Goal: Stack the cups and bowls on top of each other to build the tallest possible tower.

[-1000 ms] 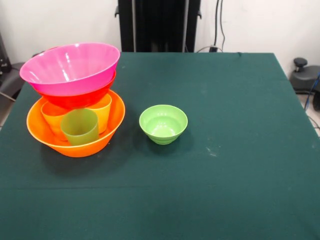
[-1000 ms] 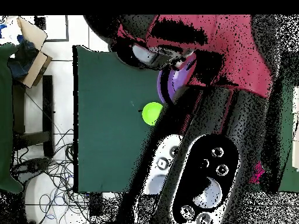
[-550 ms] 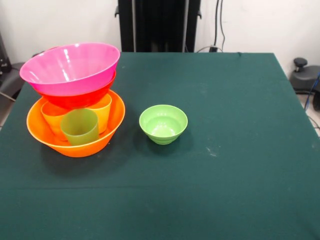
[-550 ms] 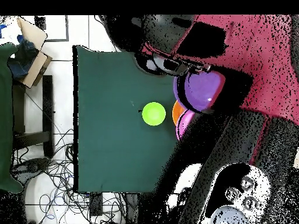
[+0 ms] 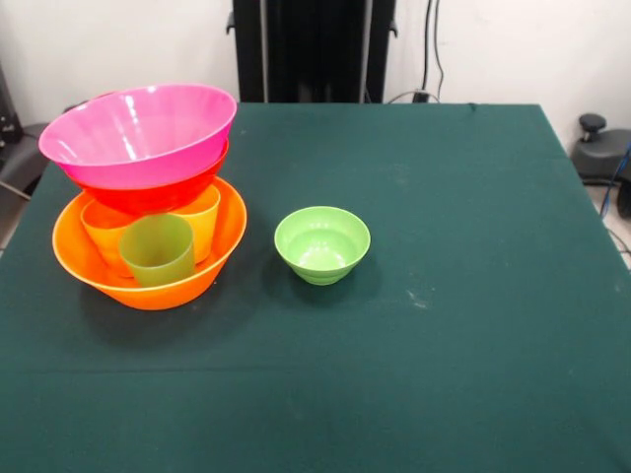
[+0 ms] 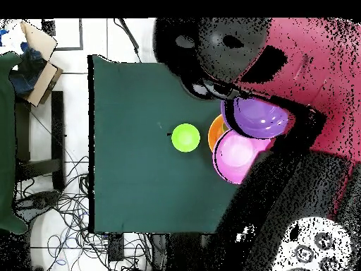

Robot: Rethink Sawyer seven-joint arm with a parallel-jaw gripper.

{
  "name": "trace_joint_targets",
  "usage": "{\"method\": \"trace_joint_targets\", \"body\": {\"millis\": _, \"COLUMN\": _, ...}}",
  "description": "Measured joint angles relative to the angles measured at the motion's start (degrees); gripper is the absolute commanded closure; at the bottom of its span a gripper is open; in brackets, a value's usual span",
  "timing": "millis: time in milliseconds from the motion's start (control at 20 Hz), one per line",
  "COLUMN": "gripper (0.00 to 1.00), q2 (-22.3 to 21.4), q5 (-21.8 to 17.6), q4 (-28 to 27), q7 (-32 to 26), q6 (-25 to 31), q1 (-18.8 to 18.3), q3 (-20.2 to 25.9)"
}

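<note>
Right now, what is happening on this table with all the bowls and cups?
A robot arm is building a tower of bowls and cups. A large orange bowl holds three cups: orange, yellow and green. A red bowl sits on them, with a pink bowl inside it. From above, a purple bowl shows by the arm, over the tower; whether the arm holds it is unclear. A small light green bowl stands alone on the table.

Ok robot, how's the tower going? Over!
Hand by purple bowl rim, up above the tower, grip unclear. Tower standing, pink bowl on top. Light green bowl alone on table, nothing in the way.
</note>
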Motion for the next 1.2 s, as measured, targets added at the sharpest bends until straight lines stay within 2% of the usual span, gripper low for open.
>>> {"method": "trace_joint_targets", "body": {"millis": 600, "gripper": 1.00, "q2": -3.70, "q5": -0.53, "q4": 8.47, "q7": 0.00, "q6": -7.64, "q1": -1.83, "q3": 3.56}}
{"method": "trace_joint_targets", "body": {"millis": 1200, "gripper": 1.00, "q2": -5.34, "q5": -3.07, "q4": 10.35, "q7": -0.07, "q6": -8.27, "q1": -4.87, "q3": 6.79}}
